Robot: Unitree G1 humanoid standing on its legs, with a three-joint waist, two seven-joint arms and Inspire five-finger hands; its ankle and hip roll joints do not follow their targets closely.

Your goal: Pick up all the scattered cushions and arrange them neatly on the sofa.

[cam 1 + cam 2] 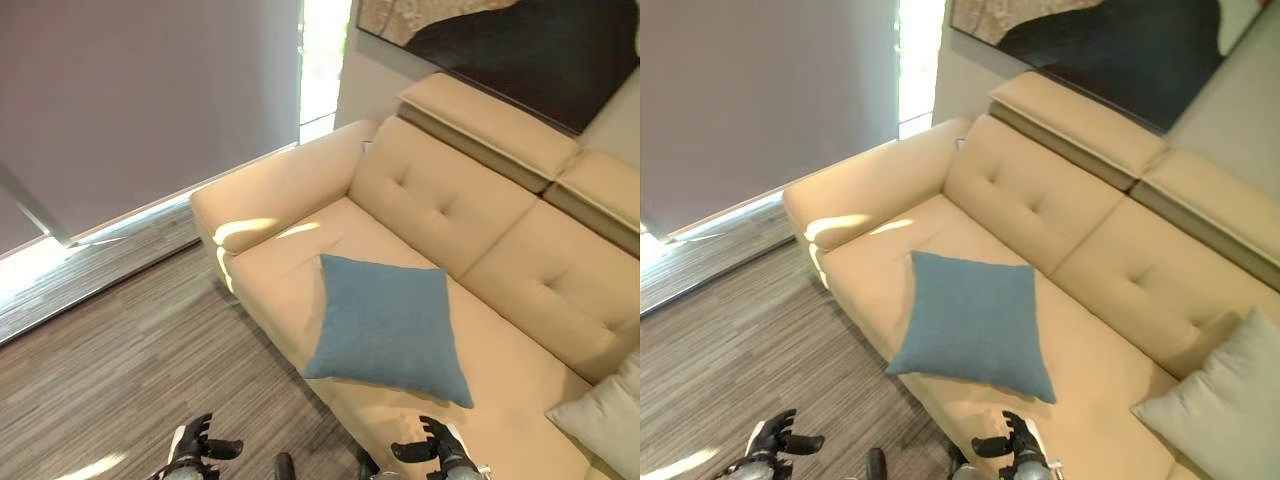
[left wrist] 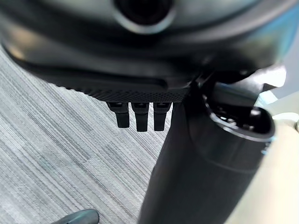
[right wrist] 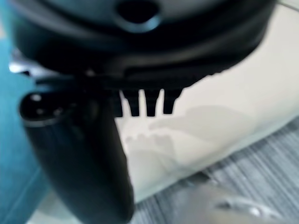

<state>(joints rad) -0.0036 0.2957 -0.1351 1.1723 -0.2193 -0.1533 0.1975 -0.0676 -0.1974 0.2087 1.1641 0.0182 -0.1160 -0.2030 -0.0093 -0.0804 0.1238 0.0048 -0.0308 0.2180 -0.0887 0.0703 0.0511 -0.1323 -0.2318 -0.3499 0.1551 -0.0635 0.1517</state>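
**Blue cushion lay flat on the sofa seat, both robot hands empty**

Nearest, the left robot hand (image 1: 190,445) hung over the striped wood-look floor (image 1: 120,370), fingers loosely spread, holding nothing. The right robot hand (image 1: 440,445) hovered at the sofa's front edge, likewise relaxed and empty. Just beyond it, a blue cushion (image 1: 388,325) lay flat on the beige sofa (image 1: 300,190) seat. A pale grey cushion (image 1: 605,415) leaned at the far right. A dark picture (image 1: 520,45) hung on the wall behind.
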